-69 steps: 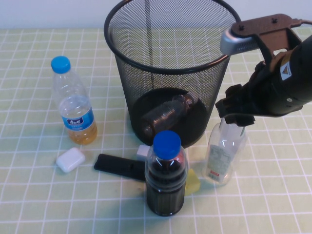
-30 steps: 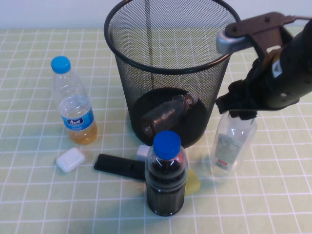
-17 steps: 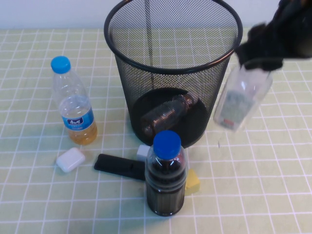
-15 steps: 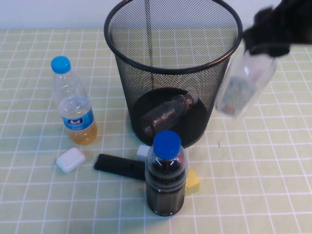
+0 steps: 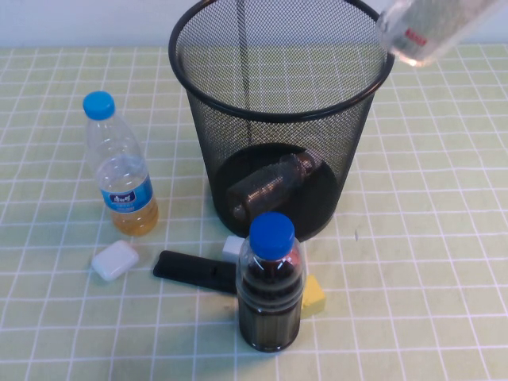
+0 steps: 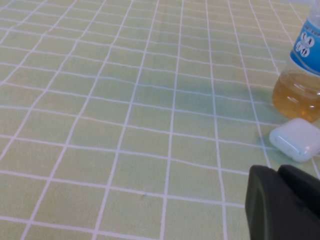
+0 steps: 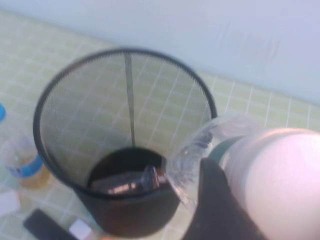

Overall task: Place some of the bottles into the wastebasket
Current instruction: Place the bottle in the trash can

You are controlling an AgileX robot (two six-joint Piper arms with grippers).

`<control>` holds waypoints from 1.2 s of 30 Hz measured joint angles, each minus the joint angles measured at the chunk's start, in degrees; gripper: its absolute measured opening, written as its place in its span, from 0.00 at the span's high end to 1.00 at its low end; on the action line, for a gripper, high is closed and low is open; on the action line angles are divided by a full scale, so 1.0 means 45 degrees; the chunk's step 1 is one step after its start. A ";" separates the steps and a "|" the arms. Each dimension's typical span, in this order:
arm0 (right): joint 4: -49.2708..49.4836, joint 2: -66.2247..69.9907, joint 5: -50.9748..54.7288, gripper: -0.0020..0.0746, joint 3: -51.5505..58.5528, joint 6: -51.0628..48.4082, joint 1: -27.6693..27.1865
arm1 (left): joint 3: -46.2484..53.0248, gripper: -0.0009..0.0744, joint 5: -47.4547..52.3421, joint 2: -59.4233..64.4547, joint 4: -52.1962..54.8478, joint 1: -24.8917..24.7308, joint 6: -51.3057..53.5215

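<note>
The taller clear plastic bottle (image 5: 425, 28), seemingly empty, light and easily dented, hangs tilted above the rim of the black wire-mesh wastebasket (image 5: 282, 119); the right gripper (image 7: 212, 187) grasps it just below its wide white cap (image 7: 280, 180), a sound hold. The small squat bottle (image 5: 270, 186) lies inside on the solid base. The left gripper (image 6: 282, 202) hovers over the checked cloth near a white case (image 6: 297, 140), its state hidden.

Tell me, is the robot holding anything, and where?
The right gripper holds the taller clear plastic bottle near its white cap. The left gripper holds nothing visible.
</note>
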 joint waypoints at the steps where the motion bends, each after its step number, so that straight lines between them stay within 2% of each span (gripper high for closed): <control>1: 0.0000 -0.0024 0.0000 0.52 -0.0155 0.0000 0.0000 | 0.0000 0.99 0.0000 0.0000 -0.0016 0.0000 -0.0025; 9: 0.0167 0.0571 -0.0627 0.52 -0.0346 -0.0358 0.0000 | 0.0000 0.99 0.0000 0.0000 -0.0028 0.0000 -0.0055; 16: 0.0464 0.3005 -0.2374 0.52 -0.0346 -0.0729 0.0000 | 0.0000 0.99 0.0000 0.0000 -0.0028 0.0000 -0.0055; 27: 0.0652 0.6593 -0.3116 0.52 -0.0273 -0.0140 0.0000 | 0.0000 0.99 0.0000 0.0000 -0.0028 0.0000 -0.0080; 36: 0.0652 0.6532 -0.3033 0.51 -0.0257 0.0113 0.0024 | 0.0000 0.99 0.0000 0.0000 -0.0028 0.0000 -0.0078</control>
